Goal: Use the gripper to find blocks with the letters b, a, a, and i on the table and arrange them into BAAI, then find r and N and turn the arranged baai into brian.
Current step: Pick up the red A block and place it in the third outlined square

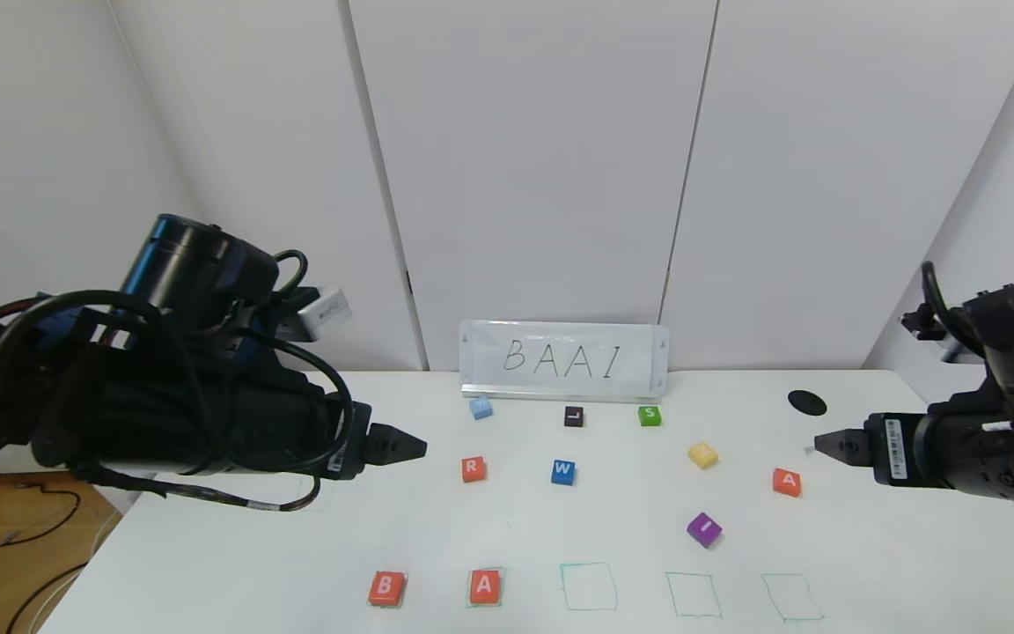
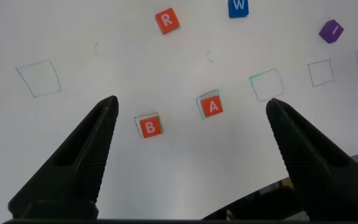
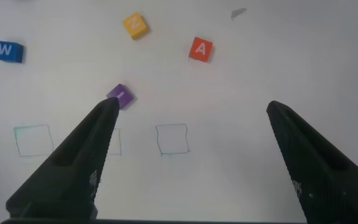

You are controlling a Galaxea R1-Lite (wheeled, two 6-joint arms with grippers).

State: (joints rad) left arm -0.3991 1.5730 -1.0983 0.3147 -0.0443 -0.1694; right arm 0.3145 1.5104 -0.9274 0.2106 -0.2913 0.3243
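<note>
— What did the left arm [image 1: 181, 396] look like?
— Black, bulky, wrapped in looping black cables, with a blue-ringed cylinder on top.
— And the right arm [image 1: 982, 431]?
— Black too, bearing a white barcode label.

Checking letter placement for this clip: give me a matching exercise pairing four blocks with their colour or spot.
Things:
1. W block
2. I block
3. S block
4. B block

Descriptions:
a. purple
b. orange-red, front row, beside a placed A block
c. blue
d. green, near the BAAI sign

Pairs: 1-c, 2-a, 3-d, 4-b
</note>
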